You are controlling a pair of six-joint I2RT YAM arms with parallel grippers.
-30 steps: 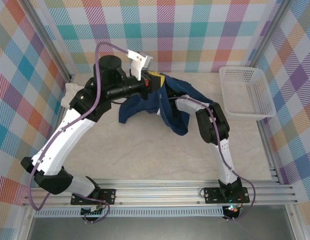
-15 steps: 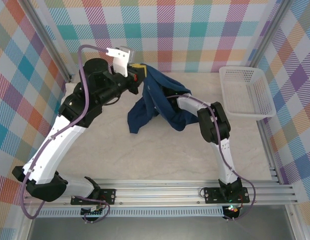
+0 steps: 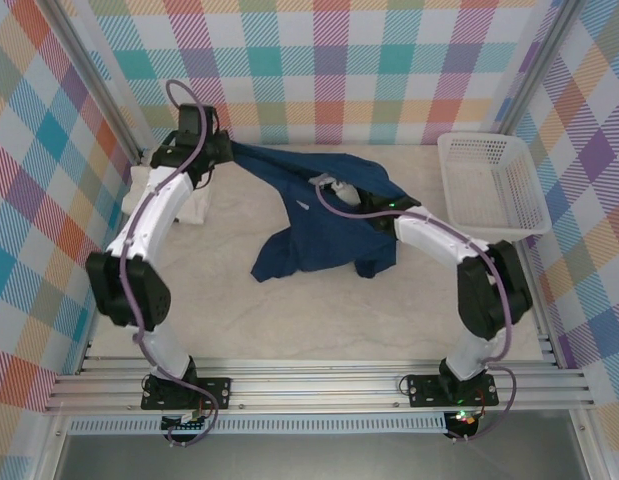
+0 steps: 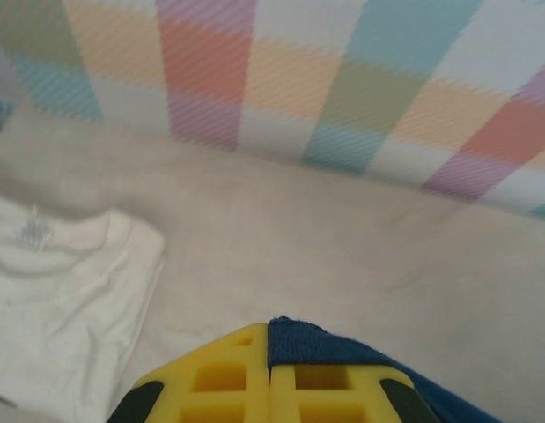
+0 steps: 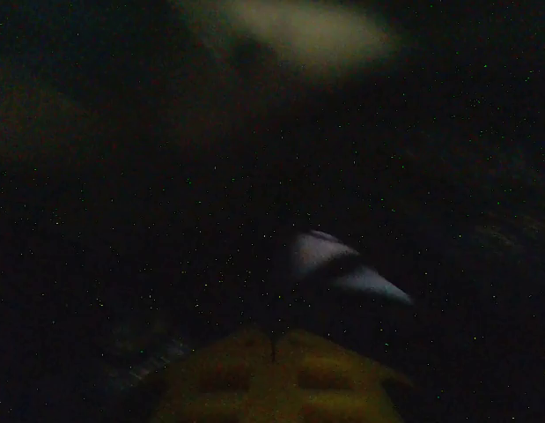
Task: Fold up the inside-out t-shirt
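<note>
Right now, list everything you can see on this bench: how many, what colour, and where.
t-shirt: one, navy, spread over the middle and back of the table, one corner lifted toward the back left.
white shirt: one, cream-white, folded, back left of the table.
basket: one, white plastic mesh, back right.
table: one, pale beige.
walls: pastel checks, on the left, back and right.
left claw: one, yellow, shut on the t-shirt's corner at the back left.
right claw: one, yellow, shut, down among the t-shirt's cloth; too dark to tell whether it grips any.
</note>
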